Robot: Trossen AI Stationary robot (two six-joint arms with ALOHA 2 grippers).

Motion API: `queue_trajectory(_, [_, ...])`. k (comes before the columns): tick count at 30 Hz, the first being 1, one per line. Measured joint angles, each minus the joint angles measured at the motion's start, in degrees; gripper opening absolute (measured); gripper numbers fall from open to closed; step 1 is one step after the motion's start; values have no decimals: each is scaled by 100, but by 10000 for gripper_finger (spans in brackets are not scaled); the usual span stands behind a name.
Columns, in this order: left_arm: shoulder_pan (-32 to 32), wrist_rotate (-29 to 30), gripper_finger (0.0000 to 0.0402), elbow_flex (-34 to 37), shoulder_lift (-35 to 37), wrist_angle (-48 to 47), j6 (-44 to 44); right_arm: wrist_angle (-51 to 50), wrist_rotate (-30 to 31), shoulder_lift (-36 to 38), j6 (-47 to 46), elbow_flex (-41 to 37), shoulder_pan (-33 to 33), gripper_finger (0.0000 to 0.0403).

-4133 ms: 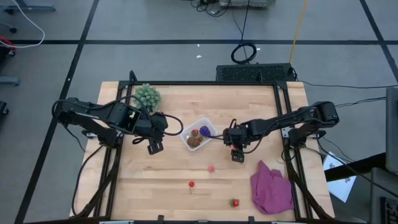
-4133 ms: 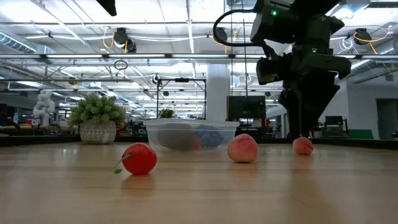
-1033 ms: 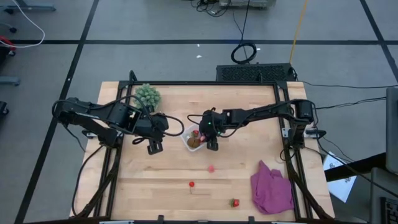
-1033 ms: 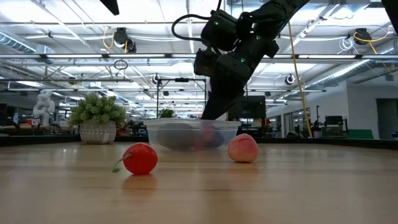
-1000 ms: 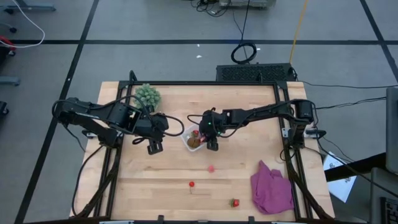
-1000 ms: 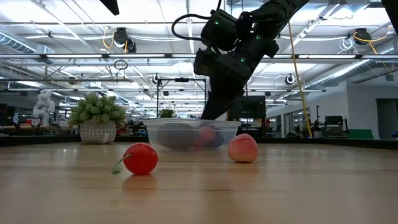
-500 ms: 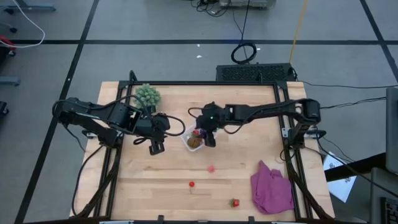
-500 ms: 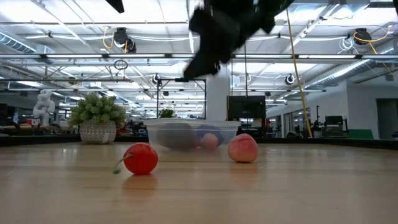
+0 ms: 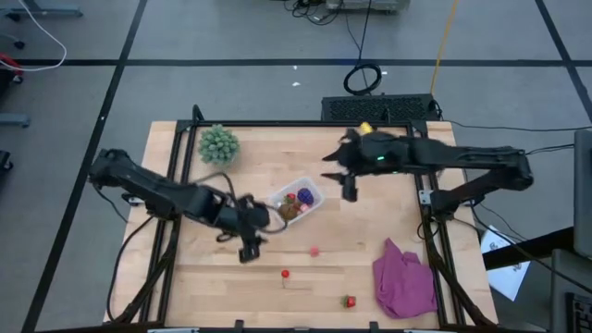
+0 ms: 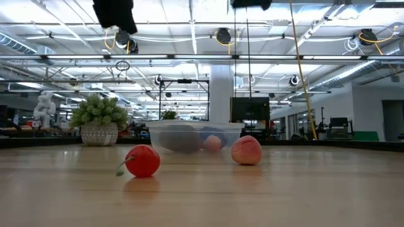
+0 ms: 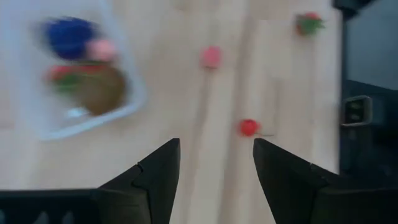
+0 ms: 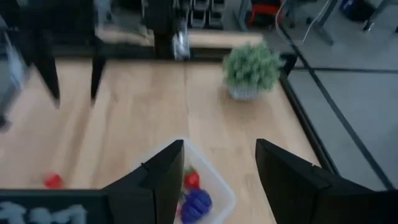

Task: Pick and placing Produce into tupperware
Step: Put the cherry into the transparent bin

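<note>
The clear tupperware stands at mid-table and holds a brown round fruit, a purple cluster, a red one and a small pink one. On the wood near it lie a pink fruit, a red cherry and a strawberry. My left gripper hangs open above the table, left of and nearer than the tub, over bare wood. My right gripper is open, raised, to the right of and beyond the tub.
A green spiky plant in a pot stands at the far left corner. A crumpled purple cloth lies near the right near corner. Bare wood stretches between the loose fruits and the left near edge.
My right gripper has risen out of the tub and drawn back toward the table's right and far side; the small pink fruit stays in the tub. My left gripper has swung toward the near edge and to the right, closer to the loose fruits.
</note>
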State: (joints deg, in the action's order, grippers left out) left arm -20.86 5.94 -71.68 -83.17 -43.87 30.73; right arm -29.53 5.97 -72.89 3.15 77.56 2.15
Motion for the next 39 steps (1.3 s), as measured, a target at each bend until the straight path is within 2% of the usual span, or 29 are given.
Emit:
queue_trajectory(3, [-177, -317, 207, 404, -305, 1024, 114, -63, -1, 336, -257, -11, -28, 188])
queue_trajectory(9, [-406, -736, 207, 516, -1220, 1658, 406, -82, -3, 492, -460, -17, -88, 187])
queue_trajectory(13, [-479, -1475, 207, 515, -1770, 2174, 431, -81, -7, 351, -411, -20, -127, 187])
queue_trajectory(15, [-479, -1644, 207, 509, -1938, 2434, 436, -119, -8, 258, -402, -24, -127, 187])
queue_trajectory(20, [-473, -1608, 207, 507, -2121, 2607, 538, -174, -8, 1, -399, -26, -125, 187])
queue_trajectory(27, [-437, -1181, 207, 515, -2230, 2641, 390, -276, -19, -291, -275, -26, -125, 187])
queue_trajectory(39, [-381, -738, 207, 509, -2264, 2646, 409, -244, -19, -322, -143, -26, -125, 187])
